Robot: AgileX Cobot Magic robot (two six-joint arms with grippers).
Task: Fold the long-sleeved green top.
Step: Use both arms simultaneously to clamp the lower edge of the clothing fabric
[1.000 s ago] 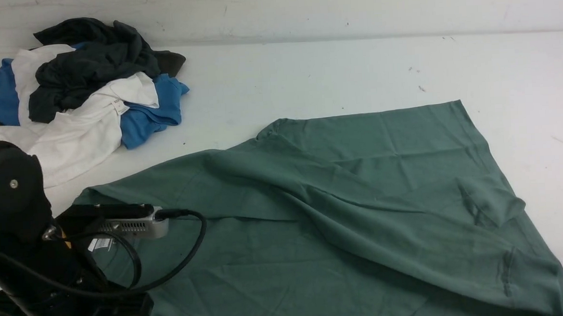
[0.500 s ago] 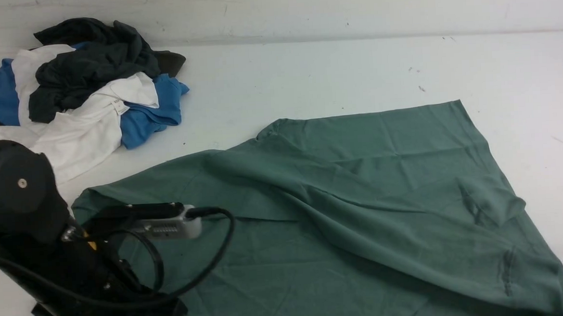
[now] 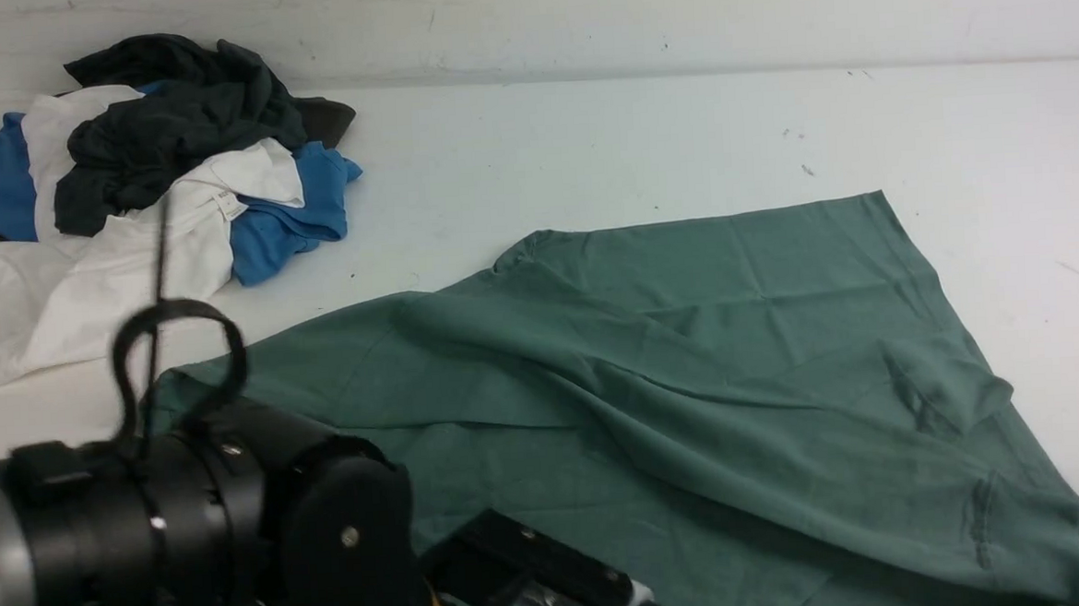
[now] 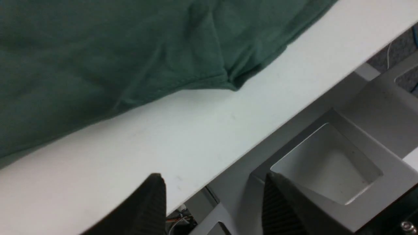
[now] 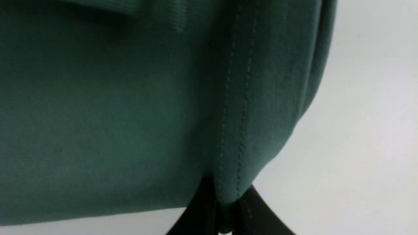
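Observation:
The green long-sleeved top lies spread and creased over the middle and right of the white table. Its near left corner shows in the left wrist view, lying close to the table's front edge. My left gripper hangs open over that edge, a short way from the corner, with nothing between its fingers. In the right wrist view my right gripper is shut on a stitched hem fold of the top, which bunches up from between the jaws. My left arm fills the front view's lower left.
A pile of blue, white and dark grey garments sits at the table's back left by the wall. The table's front edge drops to a grey frame with a square recess below.
My left arm has swung right and down along the table's front, uncovering the white garment. My right gripper has closed on the top's hem. The top has barely shifted.

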